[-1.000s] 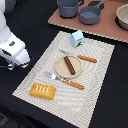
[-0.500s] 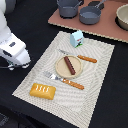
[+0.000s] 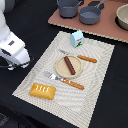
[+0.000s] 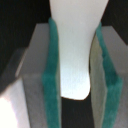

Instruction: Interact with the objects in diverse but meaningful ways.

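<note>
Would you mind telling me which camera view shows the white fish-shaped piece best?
The wrist view: the white fish-shaped piece fills it, clamped between the gripper's green pads. The exterior view shows only the white arm at its left edge; the piece itself cannot be made out there.

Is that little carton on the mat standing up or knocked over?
Standing up. The carton sits on its base, peaked top uppermost, at the mat's far edge.

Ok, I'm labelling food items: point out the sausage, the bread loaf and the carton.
sausage (image 3: 69, 65), exterior view, middle of its length.
bread loaf (image 3: 43, 91), exterior view, centre of scored top.
carton (image 3: 76, 39), exterior view, front face.
</note>
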